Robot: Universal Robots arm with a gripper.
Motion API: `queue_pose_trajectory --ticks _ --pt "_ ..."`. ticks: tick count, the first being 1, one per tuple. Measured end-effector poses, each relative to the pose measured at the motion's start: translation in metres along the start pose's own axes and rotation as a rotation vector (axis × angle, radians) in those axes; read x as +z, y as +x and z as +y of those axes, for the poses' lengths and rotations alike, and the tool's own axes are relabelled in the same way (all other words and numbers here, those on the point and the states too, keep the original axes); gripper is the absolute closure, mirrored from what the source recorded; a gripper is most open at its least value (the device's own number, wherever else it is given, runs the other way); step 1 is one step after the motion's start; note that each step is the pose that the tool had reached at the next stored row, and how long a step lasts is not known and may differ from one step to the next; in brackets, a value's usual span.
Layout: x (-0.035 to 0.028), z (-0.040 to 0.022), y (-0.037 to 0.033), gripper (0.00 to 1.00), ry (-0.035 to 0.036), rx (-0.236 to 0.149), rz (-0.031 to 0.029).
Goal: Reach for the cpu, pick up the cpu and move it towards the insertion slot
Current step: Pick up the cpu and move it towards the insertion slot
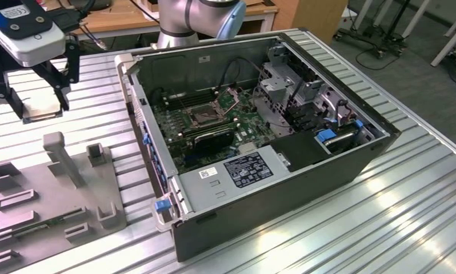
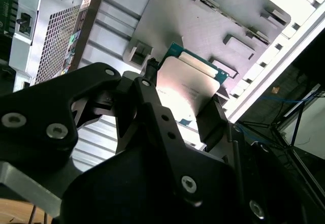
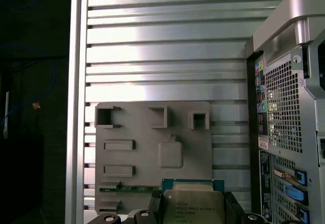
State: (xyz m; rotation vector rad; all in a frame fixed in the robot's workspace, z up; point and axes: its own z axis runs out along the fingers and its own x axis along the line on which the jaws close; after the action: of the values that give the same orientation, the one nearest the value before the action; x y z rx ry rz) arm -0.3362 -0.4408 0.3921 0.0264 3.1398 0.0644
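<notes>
The fingers [image 2: 209, 122] are closed to a narrow gap, just the width of the cpu [image 2: 185, 89], which they pinch by two opposite edges with its pale metal face towards both wrist cameras. Gripping the edges probably keeps the pads off the underside (where the delicate contacts would be) and holds the chip flat for seating, though that is a judgement. In the exterior view the cpu [image 1: 43, 107] hangs in the air above the desk [image 1: 350, 228], raised off the plate [image 1: 38, 194] and near its far edge. None of the plate's grey blocks and recesses touches it. The slot [image 1: 200, 116] lies well apart from the plate, to the exterior view's right, inside the open case [image 1: 289, 188] amid green board. Its dark centre is uncovered, so the cpu has been picked up but has not reached it.
</notes>
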Motion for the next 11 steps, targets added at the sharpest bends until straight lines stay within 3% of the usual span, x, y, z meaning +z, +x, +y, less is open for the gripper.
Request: queue_pose_trajectory --ticks 11 --pt "0.0000 0.0002 -0.0103 0.45 0.0000 0.000 0.0000"
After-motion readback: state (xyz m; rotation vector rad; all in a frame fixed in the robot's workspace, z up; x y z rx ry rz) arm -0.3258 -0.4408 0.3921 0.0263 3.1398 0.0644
